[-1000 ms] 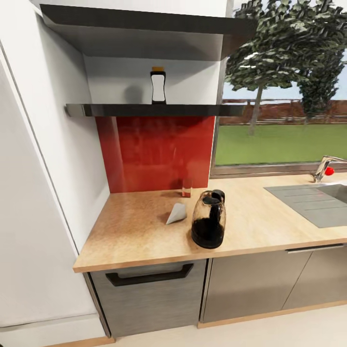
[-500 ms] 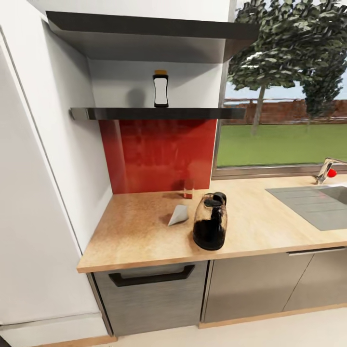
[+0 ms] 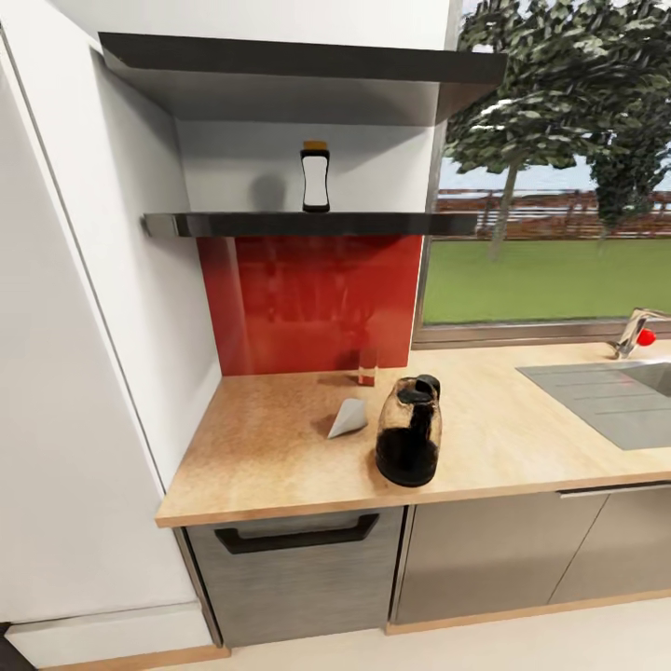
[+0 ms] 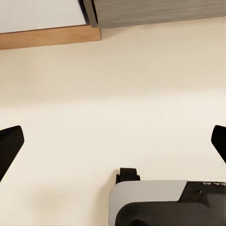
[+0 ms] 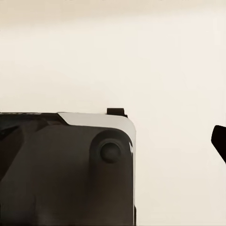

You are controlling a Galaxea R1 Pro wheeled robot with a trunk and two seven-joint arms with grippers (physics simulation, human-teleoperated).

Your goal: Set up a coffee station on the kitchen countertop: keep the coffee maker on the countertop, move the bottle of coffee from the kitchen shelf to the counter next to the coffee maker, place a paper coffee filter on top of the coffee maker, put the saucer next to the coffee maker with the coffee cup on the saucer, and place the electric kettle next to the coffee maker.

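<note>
The bottle of coffee [image 3: 315, 177] stands upright on the dark kitchen shelf [image 3: 233, 225], above the red backsplash. On the beige kitchen countertop [image 3: 261, 466] below, the white paper coffee filter [image 3: 347, 417] lies just left of the electric kettle [image 3: 408, 444], which stands near the front edge. The coffee maker, saucer and coffee cup are out of view. My left gripper [image 4: 113, 146] hangs open over the pale floor, fingertips [image 4: 9, 147] far apart. My right gripper [image 5: 113, 141] is also open above the floor and part of my own base, holding nothing.
A small glass [image 3: 365, 366] stands by the backsplash behind the filter. An inset steel sink [image 3: 606, 396] with a red-knobbed faucet [image 3: 635, 332] lies to the right under the window. A tall white panel [image 3: 65, 373] bounds the counter's left end. Grey cabinets [image 3: 298, 578] sit below.
The whole head picture has drifted slightly right and down, so the camera has moved. The bottle, filter and kettle stay where they were.
</note>
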